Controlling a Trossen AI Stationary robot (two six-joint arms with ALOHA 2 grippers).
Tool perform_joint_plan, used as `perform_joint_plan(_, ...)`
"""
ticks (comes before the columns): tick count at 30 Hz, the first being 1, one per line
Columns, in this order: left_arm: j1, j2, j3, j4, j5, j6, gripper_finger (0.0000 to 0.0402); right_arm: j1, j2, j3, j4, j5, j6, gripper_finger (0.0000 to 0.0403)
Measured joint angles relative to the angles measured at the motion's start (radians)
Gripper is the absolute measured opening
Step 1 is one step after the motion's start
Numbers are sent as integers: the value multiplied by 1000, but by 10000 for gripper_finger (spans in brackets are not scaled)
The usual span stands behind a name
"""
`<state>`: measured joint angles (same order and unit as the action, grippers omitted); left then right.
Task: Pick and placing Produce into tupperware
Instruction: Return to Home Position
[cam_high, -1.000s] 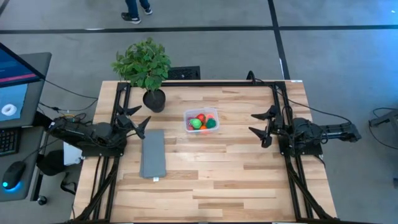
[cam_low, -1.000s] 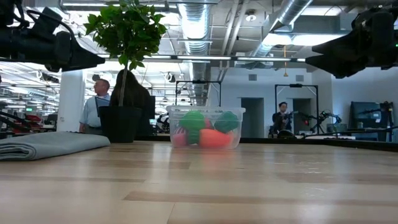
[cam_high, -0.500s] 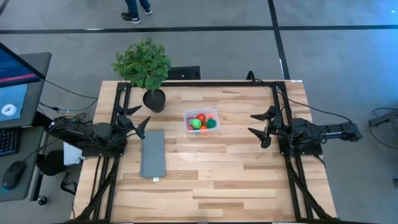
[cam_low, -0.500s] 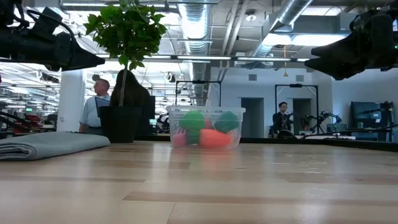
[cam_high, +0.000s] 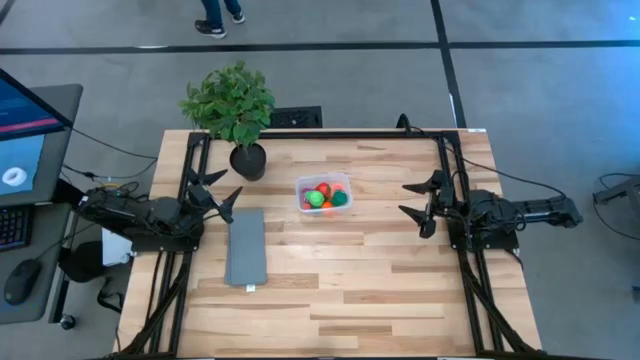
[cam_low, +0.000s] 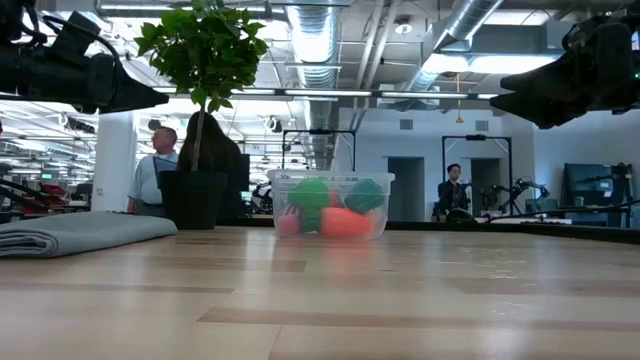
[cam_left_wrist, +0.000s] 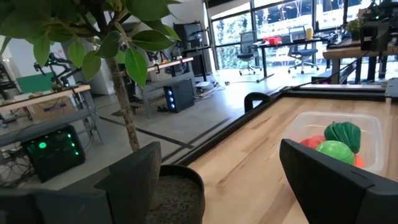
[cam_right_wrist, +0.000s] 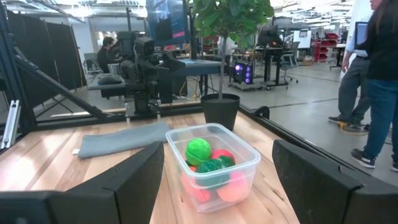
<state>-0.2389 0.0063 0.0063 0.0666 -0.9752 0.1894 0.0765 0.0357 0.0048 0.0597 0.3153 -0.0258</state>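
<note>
The clear tupperware stands on its base on the far middle of the table, with the toy produce inside it: green, dark green, red and orange pieces. The tub also shows in the low view, the right wrist view and the left wrist view. My left gripper is open at the table's left edge, above the table. My right gripper is open at the right edge, also raised. Both are well away from the tub.
A potted plant stands at the far left corner, close to my left gripper. A flat grey folded cloth lies on the table's left half. People stand in the room beyond the table. Bare wood lies in the middle and near part.
</note>
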Motion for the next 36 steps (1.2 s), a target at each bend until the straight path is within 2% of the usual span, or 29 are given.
perform_joint_plan(17, 0, 0, 0, 0, 0, -12, 320, 0, 0, 0, 0, 0, -7, 324)
perform_joint_plan(23, 0, -1, 0, 68, 32, 67, 320, 0, 0, 0, 0, 0, -7, 324)
perform_joint_plan(28, 0, -1, 0, 40, 39, 91, 320, 0, 0, 0, 0, 0, -8, 324)
perform_joint_plan(32, 2, -1, 0, 42, 116, 111, 320, 0, 0, 0, 0, 0, -8, 324)
perform_joint_plan(36, 2, 5, 5, 17, 276, 79, 320, 0, 0, 0, 0, 0, -9, 324)
